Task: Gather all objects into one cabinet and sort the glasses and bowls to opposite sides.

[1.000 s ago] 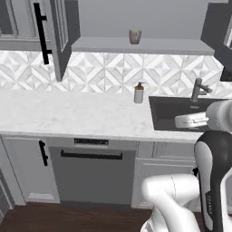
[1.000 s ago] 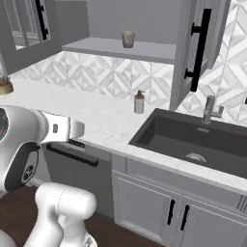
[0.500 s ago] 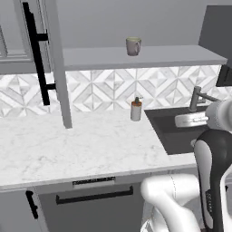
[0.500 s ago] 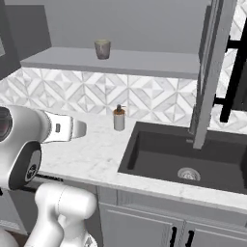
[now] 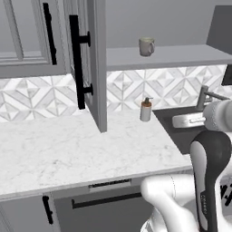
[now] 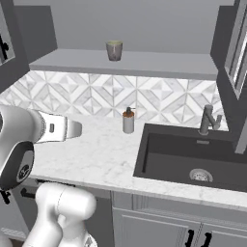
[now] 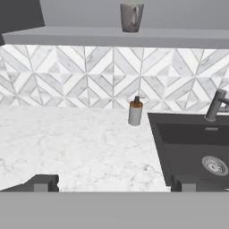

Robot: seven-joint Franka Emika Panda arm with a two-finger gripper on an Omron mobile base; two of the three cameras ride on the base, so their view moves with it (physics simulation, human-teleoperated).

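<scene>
One grey-beige handled mug, one of the glasses, stands upright on the plain grey shelf of the open wall cabinet. My gripper is open with nothing between its fingertips. It is held above the marble counter, well below and in front of the mug, and faces the tiled back wall. The bowls are out of view.
A soap dispenser stands at the counter's back beside the dark sink with its faucet. The cabinet's left door with a black bar handle stands open over the counter.
The whole picture has shifted: the base has driven closer, so shelf, mug and sink look larger and sit more to the right. The gripper stays open.
</scene>
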